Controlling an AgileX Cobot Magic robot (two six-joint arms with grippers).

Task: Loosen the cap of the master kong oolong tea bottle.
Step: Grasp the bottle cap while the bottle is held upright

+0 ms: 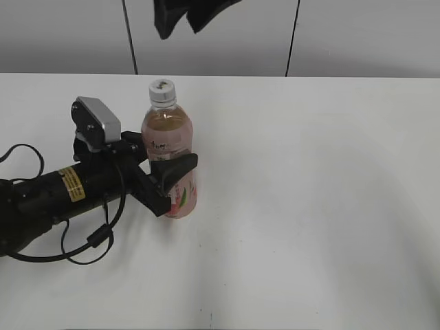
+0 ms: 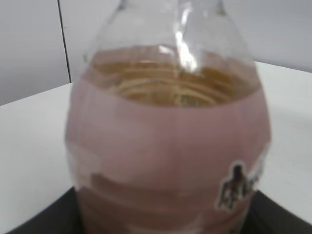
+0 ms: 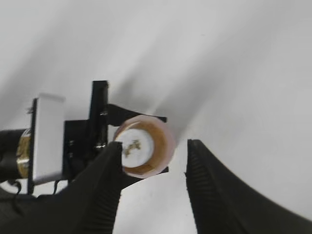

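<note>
The master kong oolong tea bottle (image 1: 169, 148) stands upright on the white table, left of middle, with its pink peach label low down. Its white cap (image 1: 162, 91) with a grey mark sits on top. My left gripper (image 1: 173, 180) is shut on the bottle's body from the left; the left wrist view is filled by the bottle (image 2: 170, 146). My right gripper (image 3: 153, 148) is open and hangs above the bottle, looking down at a slant on the cap (image 3: 134, 144); only its dark tips show at the top of the exterior view (image 1: 185, 17). The cap lies beside its left finger.
The white table (image 1: 316, 206) spreads to the right and front of the bottle. The left arm's black body and cables (image 1: 62, 206) lie across the table's left side. A grey wall with dark seams stands behind.
</note>
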